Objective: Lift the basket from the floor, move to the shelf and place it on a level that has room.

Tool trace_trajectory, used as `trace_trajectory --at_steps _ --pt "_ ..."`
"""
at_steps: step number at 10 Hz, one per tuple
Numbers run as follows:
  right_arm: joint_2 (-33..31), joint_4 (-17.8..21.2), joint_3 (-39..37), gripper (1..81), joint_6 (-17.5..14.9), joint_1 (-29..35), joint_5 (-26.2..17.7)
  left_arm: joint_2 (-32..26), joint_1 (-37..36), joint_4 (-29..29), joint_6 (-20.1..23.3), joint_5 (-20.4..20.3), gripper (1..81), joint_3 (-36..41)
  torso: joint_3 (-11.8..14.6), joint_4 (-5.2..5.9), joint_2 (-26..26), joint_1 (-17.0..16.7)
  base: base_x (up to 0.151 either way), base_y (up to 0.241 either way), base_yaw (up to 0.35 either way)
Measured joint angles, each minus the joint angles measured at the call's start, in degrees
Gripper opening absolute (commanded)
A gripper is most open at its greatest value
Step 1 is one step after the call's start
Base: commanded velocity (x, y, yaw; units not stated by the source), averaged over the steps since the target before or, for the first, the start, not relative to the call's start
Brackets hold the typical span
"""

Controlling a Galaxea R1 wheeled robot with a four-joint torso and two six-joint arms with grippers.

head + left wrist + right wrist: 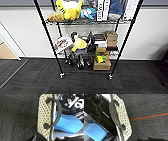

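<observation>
**Basket on the floor, rack ahead, placing still to do**

Head view puts me square in front of the shelf (85, 50), its casters on the floor (37, 80). The tier with plush toys (68, 10) and boxes looks full, and the tier below is crowded too. I cannot see from here the level I would want for the basket.

Left wrist view shows one end of the basket (44, 116) close up, cream weave, dark rim, a black loop handle (56, 112) curving off it, with carpet well behind. Right wrist view shows the other end (122, 119) with its own handle (113, 115), and carpet with a red line (149, 116) behind. I judge the basket is still on the floor between my two arms. A blue pad (67, 124) lies inside it.

So by my reckoning the grasp and the lift are still to come. Setting it down remains too.

Both wrists sit at the basket's ends, cameras looking along its outer walls. Neither claw is closed on anything; both are open.
</observation>
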Motion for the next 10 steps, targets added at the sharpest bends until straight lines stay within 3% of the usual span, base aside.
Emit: trace_trajectory --at_steps 3,7,10 --pt "-0.15 0.55 2.06 81.1 0.00 1.93 -0.66 0.16 -2.54 -0.96 -0.02 1.29 81.1 0.15 -0.63 0.00 -5.05 3.13 0.000 0.000 0.000" --pt "0.77 1.51 3.24 81.1 0.02 4.46 -1.43 2.21 -4.33 -1.49 -0.02 1.87 81.1 0.34 -0.70 0.00 -5.77 3.67 0.000 0.000 0.000" --pt "3.85 1.68 -0.11 81.1 0.02 4.82 -1.68 4.94 -4.80 -1.46 -0.04 2.01 81.1 -0.85 -0.70 0.00 -5.82 3.67 0.000 0.000 0.000"
